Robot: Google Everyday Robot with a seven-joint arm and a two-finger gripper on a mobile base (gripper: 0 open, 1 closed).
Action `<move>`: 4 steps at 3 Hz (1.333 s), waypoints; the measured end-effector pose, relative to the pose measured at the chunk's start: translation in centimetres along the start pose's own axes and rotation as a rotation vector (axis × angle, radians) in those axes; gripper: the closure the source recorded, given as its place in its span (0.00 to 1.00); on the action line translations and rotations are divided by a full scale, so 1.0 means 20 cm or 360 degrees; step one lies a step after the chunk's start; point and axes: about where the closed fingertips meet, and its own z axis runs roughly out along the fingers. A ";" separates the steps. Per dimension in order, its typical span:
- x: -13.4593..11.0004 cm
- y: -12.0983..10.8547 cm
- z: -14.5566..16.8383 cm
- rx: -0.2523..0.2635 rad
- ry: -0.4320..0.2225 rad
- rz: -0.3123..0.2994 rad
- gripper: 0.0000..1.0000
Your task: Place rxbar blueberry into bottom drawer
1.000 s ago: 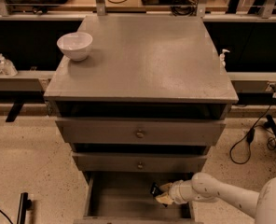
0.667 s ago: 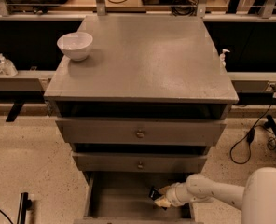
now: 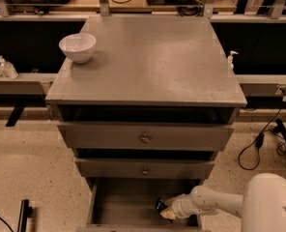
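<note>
The bottom drawer (image 3: 126,202) is seen pulled open beneath the two shallower ones. The gripper (image 3: 165,210) is reached in from the right, down inside the drawer's right-hand side toward the front. The rxbar blueberry (image 3: 159,204) is found right at the gripper's tip as a small dark thing tilted up on edge. It looks to be pinched between fingers closed narrow on it, though that corner is pretty murky, so the exact grip can't be made out. Whether the bar is touching the drawer floor can't be told either. The white arm (image 3: 215,202) is stretched in low from the lower right. Up on the cabinet top (image 3: 152,62), a white bowl (image 3: 78,46) is parked upright near the back left corner. The top drawer (image 3: 109,137) and middle drawer (image 3: 114,169) are each shown with a round knob at the centre of the front.
</note>
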 end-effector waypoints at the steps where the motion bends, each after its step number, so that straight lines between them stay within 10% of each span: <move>1: 0.00 0.01 0.01 -0.0006 0.0001 -0.0002 0.82; 4: 0.00 0.03 0.03 -0.0022 0.0001 -0.0001 0.12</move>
